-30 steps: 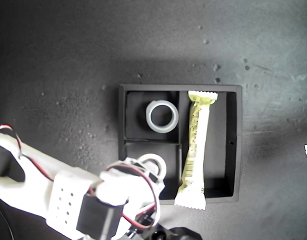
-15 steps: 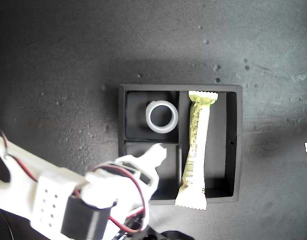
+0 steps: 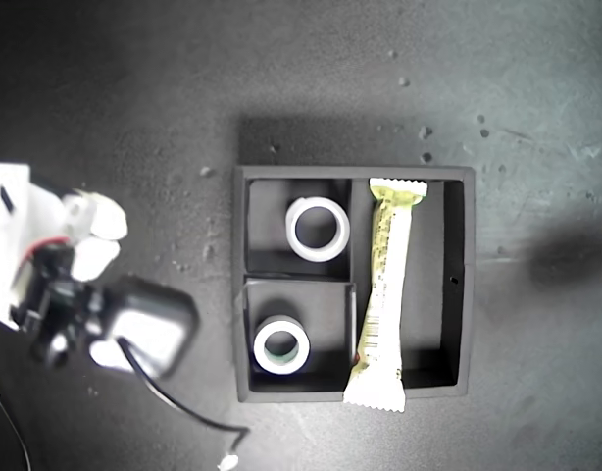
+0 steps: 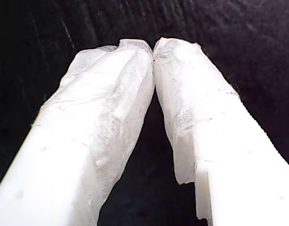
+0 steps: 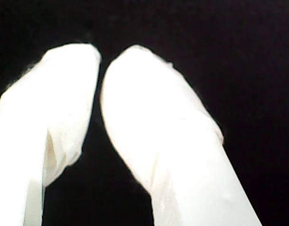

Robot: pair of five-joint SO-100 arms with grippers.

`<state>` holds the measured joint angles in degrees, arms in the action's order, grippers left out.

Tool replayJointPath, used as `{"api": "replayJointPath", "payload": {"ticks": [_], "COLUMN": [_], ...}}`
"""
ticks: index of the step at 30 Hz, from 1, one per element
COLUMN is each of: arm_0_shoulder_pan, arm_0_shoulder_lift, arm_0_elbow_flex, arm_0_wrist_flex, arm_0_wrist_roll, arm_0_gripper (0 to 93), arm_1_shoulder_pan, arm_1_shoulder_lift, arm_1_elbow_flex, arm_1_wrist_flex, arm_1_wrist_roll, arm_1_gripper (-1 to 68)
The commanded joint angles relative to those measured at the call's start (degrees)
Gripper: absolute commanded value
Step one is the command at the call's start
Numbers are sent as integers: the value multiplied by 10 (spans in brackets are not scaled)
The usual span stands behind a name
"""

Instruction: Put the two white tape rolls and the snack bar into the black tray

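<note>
**All three items in the black tray; arm off to the side**

An arm (image 3: 75,294) sits at the exterior view's left, over the dark bench (image 3: 134,98), well apart from the black tray (image 3: 458,177). Which arm it is: cannot tell.

Plain white tape roll (image 3: 318,229) lies in the tray's far small section. Smaller roll with greenish core (image 3: 281,345) lies in the near small section. Snack bar (image 3: 384,294) lies in the long section, right of both, near end overhanging the wall.

My first claw (image 4: 153,46): tips touching, empty. My second claw (image 5: 100,70): tips nearly together, empty.
</note>
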<state>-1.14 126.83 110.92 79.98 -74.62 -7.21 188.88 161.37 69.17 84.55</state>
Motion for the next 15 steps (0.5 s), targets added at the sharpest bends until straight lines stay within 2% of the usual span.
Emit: {"api": "replayJointPath", "payload": {"ticks": [1,7,12,15], "arm_0_shoulder_pan": [-11,-2,4,5], "arm_0_shoulder_lift": [189,383,517,645], "arm_0_elbow_flex": [250,410,512,582], "arm_0_wrist_flex": [-98,-119,-119,-98], "arm_0_wrist_roll": [-15,-29,-33,-20], "arm_0_gripper": [0,0,0,0], "arm_1_shoulder_pan": [22,55,67,72], "arm_1_shoulder_lift": [30,30,30,30], "arm_1_elbow_flex": [34,103,176,176], "arm_1_wrist_flex": [11,-9,-76,-69], "arm_1_wrist_roll": [3,-21,-64,-79], "arm_1_gripper": [-5,-5,-4,-4]}}
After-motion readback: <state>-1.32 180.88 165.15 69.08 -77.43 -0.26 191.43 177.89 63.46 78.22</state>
